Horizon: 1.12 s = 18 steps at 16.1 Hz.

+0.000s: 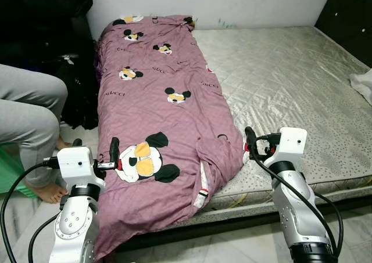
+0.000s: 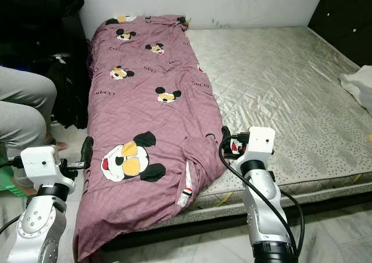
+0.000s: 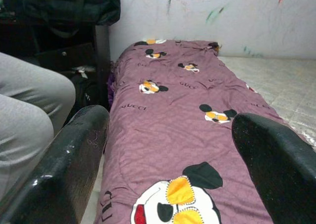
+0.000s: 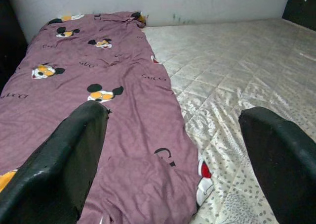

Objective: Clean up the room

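Observation:
A purple quilt [image 1: 157, 106] printed with cartoon mice lies folded lengthwise along the left side of a bare grey mattress [image 1: 290, 71]. Its near end hangs over the foot of the bed. My left gripper [image 3: 170, 114] is open at the quilt's near left edge, with one black finger [image 1: 114, 150] above the cloth. My right gripper [image 4: 173, 110] is open at the quilt's near right corner. One of its fingers [image 4: 74, 150] is over the quilt and the other [image 4: 281, 155] is over the mattress. Neither gripper holds anything.
A person in grey trousers [image 1: 29, 112] sits close on the left, bare foot [image 1: 49, 192] on the floor. Dark bags and furniture [image 1: 46, 25] stand behind them. A white cloth [image 1: 363, 83] lies at the mattress's right edge. A dark cabinet [image 1: 349, 10] stands at the back right.

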Tool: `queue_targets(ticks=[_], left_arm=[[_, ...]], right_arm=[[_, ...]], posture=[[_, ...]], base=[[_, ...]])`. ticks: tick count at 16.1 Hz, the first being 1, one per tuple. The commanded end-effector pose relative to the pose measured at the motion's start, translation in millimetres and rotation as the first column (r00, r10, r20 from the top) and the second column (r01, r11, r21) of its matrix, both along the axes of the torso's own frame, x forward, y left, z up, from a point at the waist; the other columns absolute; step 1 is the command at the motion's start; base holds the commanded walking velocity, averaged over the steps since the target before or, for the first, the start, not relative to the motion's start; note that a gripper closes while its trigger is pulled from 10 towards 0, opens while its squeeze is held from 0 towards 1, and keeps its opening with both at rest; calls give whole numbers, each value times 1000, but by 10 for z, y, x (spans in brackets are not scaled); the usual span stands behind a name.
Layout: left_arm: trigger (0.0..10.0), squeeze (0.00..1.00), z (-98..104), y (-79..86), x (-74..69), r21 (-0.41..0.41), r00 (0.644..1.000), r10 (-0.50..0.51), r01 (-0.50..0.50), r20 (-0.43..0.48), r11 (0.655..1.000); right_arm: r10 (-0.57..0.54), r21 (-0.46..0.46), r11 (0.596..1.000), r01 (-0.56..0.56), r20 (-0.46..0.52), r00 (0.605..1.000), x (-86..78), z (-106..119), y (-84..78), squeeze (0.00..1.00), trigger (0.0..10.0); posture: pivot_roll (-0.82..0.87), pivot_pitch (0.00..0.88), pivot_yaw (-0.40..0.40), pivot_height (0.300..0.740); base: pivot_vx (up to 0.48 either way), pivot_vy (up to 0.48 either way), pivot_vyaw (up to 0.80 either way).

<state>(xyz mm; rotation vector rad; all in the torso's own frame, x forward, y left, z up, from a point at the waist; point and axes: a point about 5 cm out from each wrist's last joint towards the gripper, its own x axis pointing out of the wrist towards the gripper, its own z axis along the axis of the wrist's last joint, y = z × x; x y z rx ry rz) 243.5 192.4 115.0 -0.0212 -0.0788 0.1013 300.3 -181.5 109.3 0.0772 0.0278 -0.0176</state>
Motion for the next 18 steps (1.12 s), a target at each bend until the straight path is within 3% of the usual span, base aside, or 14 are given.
queue_targets(ticks=[1,7,18], left_arm=[[10000,0,38,-10,-6,0,1000,-4,4,6,1000],[10000,0,23,-32,-30,-10,1000,-13,13,-11,1000],[10000,0,38,-57,4,-17,1000,-12,12,-17,1000]], right_arm=[[-14,14,1000,15,-10,1000,-38,-2,-39,0,10000],[1,15,1000,0,-30,1000,-104,-18,-44,0,10000],[30,-2,1000,-30,-36,999,-107,8,-20,0,10000]], posture=[[-49,115,-35,740],[-63,147,-37,740],[-69,157,-45,619]], base=[[0,0,0],[0,0,0],[0,0,0]])
